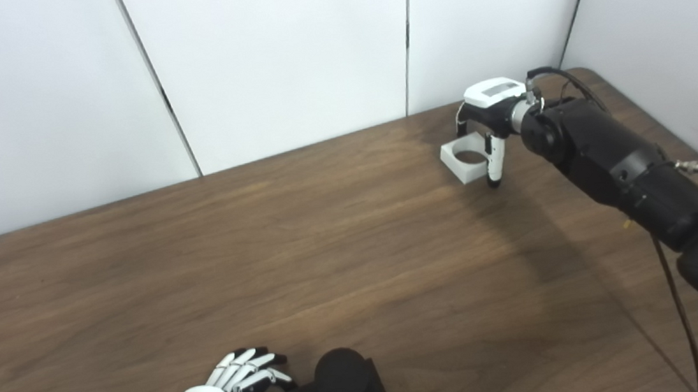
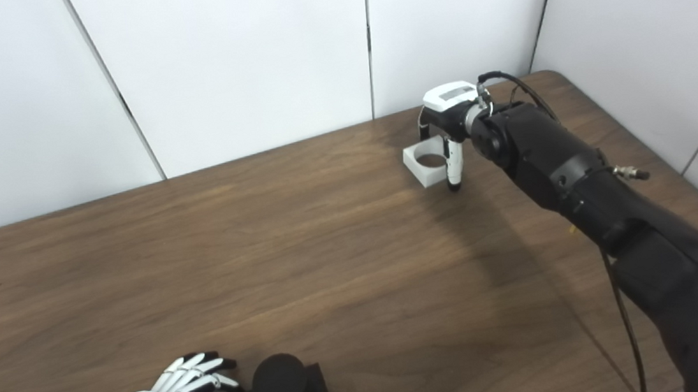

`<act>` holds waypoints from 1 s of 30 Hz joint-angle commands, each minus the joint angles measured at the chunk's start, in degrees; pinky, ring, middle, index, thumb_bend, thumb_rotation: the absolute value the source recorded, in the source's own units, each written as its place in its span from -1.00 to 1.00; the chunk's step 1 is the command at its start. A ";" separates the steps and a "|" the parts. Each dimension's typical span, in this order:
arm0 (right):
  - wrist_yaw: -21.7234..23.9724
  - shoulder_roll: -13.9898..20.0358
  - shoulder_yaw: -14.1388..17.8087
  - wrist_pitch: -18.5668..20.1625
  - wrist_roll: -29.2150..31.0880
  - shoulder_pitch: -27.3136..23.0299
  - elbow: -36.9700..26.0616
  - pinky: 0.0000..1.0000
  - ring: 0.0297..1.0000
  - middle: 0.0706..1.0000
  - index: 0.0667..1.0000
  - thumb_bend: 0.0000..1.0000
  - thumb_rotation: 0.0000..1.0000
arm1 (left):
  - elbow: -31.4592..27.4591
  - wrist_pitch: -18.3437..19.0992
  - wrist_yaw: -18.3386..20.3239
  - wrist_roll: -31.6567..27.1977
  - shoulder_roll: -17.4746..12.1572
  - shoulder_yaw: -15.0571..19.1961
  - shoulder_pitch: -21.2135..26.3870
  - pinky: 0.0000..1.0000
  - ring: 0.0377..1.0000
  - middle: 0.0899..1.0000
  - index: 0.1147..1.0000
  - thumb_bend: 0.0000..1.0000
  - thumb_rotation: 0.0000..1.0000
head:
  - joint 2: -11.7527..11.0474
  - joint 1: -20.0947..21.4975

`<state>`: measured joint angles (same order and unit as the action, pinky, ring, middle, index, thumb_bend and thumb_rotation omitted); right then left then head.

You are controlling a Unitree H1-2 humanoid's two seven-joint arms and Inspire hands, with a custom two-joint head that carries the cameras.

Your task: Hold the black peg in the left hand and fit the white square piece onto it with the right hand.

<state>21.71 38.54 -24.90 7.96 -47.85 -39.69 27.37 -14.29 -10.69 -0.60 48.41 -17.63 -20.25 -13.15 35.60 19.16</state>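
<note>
The black peg (image 1: 341,376), a round post on a square black base, stands at the table's near edge. My left hand (image 1: 241,376) lies just left of it, open, fingers stretched toward the base and not holding it. The white square piece (image 1: 464,159), with a round hole, sits on the table at the far right. My right hand (image 1: 488,120) is over it, fingers curled down behind it and thumb (image 1: 494,159) pressed on its near right side, closed on the piece. The same shows in the right eye view, with the piece (image 2: 423,163) and the peg (image 2: 277,382).
The brown wooden table (image 1: 266,261) meets white wall panels at the back. Its right edge runs close behind my right arm (image 1: 629,175), and a cable (image 1: 675,292) hangs along that arm.
</note>
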 commanded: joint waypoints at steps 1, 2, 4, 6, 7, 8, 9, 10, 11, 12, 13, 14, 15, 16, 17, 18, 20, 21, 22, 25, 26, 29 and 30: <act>-3.81 0.04 0.87 -1.96 0.07 -1.43 0.28 0.89 0.87 0.62 -0.09 0.07 -0.74 | 0.93 2.98 3.68 1.85 -1.45 0.03 -2.37 0.74 0.69 0.52 -0.15 0.02 -0.89 | 0.06 -0.02; -4.39 -0.01 0.94 -2.37 0.05 -1.34 0.40 0.85 0.84 0.59 -0.09 0.06 -0.74 | 0.87 3.00 3.72 1.86 -1.42 0.03 -2.36 0.74 0.68 0.52 -0.15 0.02 -0.89 | 0.08 -0.05; -5.35 -0.04 0.75 -3.07 -0.50 -1.19 0.48 0.79 0.80 0.55 -0.10 0.05 -0.74 | 0.79 3.19 3.88 1.90 -1.35 -0.01 -2.31 0.73 0.68 0.52 -0.15 0.02 -0.89 | 0.09 -0.21; -6.20 -0.10 0.43 -3.28 -1.20 -1.14 0.64 0.75 0.76 0.53 -0.10 0.05 -0.74 | 0.77 3.31 3.91 1.95 -1.26 -0.06 -2.24 0.73 0.68 0.52 -0.15 0.02 -0.89 | 0.15 -0.35; -6.68 -0.21 0.31 -3.25 -1.49 -1.10 0.82 0.73 0.75 0.52 -0.10 0.05 -0.74 | 0.76 3.36 3.92 2.03 -1.22 -0.09 -2.18 0.73 0.68 0.52 -0.15 0.02 -0.89 | 0.11 -0.40; -7.01 -0.28 0.25 -3.24 -1.66 -1.08 0.95 0.73 0.74 0.52 -0.10 0.05 -0.74 | 0.76 3.38 3.92 2.10 -1.20 -0.12 -2.15 0.73 0.68 0.52 -0.15 0.02 -0.89 | 0.11 -0.40; -7.53 -0.42 0.45 -3.35 -1.57 -0.91 1.02 0.73 0.74 0.52 -0.10 0.05 -0.74 | 0.72 3.44 3.99 2.16 -1.16 -0.14 -2.09 0.73 0.68 0.52 -0.15 0.02 -0.89 | 0.13 -0.49; -8.06 -0.56 0.80 -3.52 -1.28 -0.67 1.06 0.72 0.73 0.51 -0.10 0.05 -0.74 | 0.69 3.51 4.07 2.15 -1.10 -0.16 -2.05 0.73 0.68 0.52 -0.15 0.02 -0.89 | 0.24 -0.60; -8.45 -0.65 1.04 -3.67 -1.08 -0.53 1.14 0.72 0.72 0.50 -0.10 0.05 -0.75 | 0.67 3.56 4.12 2.14 -1.03 -0.16 -2.00 0.73 0.68 0.52 -0.15 0.02 -0.89 | 0.26 -0.70; -8.95 -0.75 1.42 -3.82 -0.72 -0.26 1.10 0.72 0.72 0.50 -0.10 0.04 -0.75 | 0.64 3.67 4.20 2.22 -0.94 -0.18 -1.95 0.73 0.68 0.52 -0.15 0.02 -0.89 | 0.36 -0.95; -9.72 -0.81 1.86 -4.17 -0.33 0.08 1.04 0.72 0.72 0.50 -0.10 0.04 -0.75 | 0.64 3.76 4.24 2.27 -0.83 -0.21 -1.86 0.73 0.68 0.52 -0.15 0.02 -0.89 | 0.75 -1.60; -10.95 -0.85 2.39 -4.76 0.00 0.61 0.78 0.71 0.71 0.49 -0.10 0.04 -0.75 | 0.57 3.89 4.38 2.32 -0.73 -0.23 -1.80 0.73 0.68 0.52 -0.15 0.02 -0.89 | 0.95 -1.91; -12.26 -0.82 2.85 -5.59 0.26 1.09 0.53 0.70 0.70 0.48 -0.10 0.04 -0.75 | 0.44 4.05 4.57 2.39 -0.63 -0.26 -1.73 0.72 0.68 0.52 -0.15 0.02 -0.89 | 1.50 -2.56; -13.15 -0.62 3.16 -6.39 0.25 1.64 -0.29 0.69 0.68 0.46 -0.11 0.04 -0.75 | 0.36 4.11 4.62 2.50 -0.54 -0.29 -1.67 0.72 0.68 0.52 -0.15 0.02 -0.89 | 1.73 -2.89; -13.75 -0.36 3.47 -7.23 0.35 2.25 -1.63 0.71 0.68 0.46 -0.11 0.05 -0.75 | 0.28 4.12 4.58 2.60 -0.42 -0.30 -1.64 0.72 0.68 0.51 -0.15 0.02 -0.89 | 2.07 -3.23; -13.94 -0.04 3.80 -7.85 0.44 2.90 -3.61 0.72 0.68 0.45 -0.11 0.04 -0.75 | 0.10 4.22 4.66 2.69 -0.26 -0.33 -1.61 0.71 0.67 0.51 -0.15 0.02 -0.89 | 2.73 -3.96; -12.90 0.66 4.49 -7.91 0.55 4.17 -8.93 0.72 0.68 0.44 -0.10 0.04 -0.74 | -0.53 4.66 5.29 2.83 0.07 -0.42 -1.51 0.70 0.66 0.50 -0.15 0.02 -0.89 | 3.40 -4.72; -11.67 0.98 4.89 -7.42 0.68 4.75 -11.94 0.73 0.69 0.44 -0.10 0.04 -0.74 | -1.01 5.10 5.94 2.93 0.27 -0.48 -1.45 0.70 0.66 0.50 -0.15 0.02 -0.89 | 3.90 -5.37; -10.40 1.26 5.32 -7.01 0.96 5.31 -14.81 0.75 0.71 0.45 -0.10 0.04 -0.74 | -1.53 5.62 6.65 3.11 0.50 -0.53 -1.40 0.70 0.66 0.50 -0.15 0.02 -0.90 | 4.20 -5.87; -5.51 1.87 6.55 -5.44 2.05 6.77 -23.33 0.81 0.74 0.48 -0.10 0.04 -0.74 | -3.01 6.97 8.40 3.79 1.16 -0.74 -1.22 0.69 0.65 0.50 -0.15 0.03 -0.90 | 5.43 -7.49; -3.44 1.97 6.92 -4.81 2.45 7.21 -26.32 0.83 0.75 0.48 -0.10 0.05 -0.74 | -3.30 7.24 8.75 3.99 1.35 -0.79 -1.13 0.69 0.65 0.50 -0.15 0.03 -0.90 | 5.56 -7.63; 4.06 2.23 7.47 -3.30 3.25 8.40 -36.99 0.84 0.74 0.48 -0.10 0.05 -0.74 | -3.84 8.10 9.51 4.76 2.09 -1.00 -0.71 0.66 0.63 0.49 -0.15 0.03 -0.90 | 6.63 -8.98; 6.33 2.24 7.67 -2.97 4.16 8.66 -40.05 0.84 0.73 0.48 -0.10 0.05 -0.74 | -3.92 8.37 9.77 4.94 2.30 -1.08 -0.53 0.66 0.63 0.49 -0.15 0.03 -0.90 | 7.18 -9.72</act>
<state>25.87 39.12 -18.54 4.09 -44.73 -29.48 -9.59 -18.81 -4.83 5.37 52.40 -14.98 -20.66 -12.83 42.71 9.41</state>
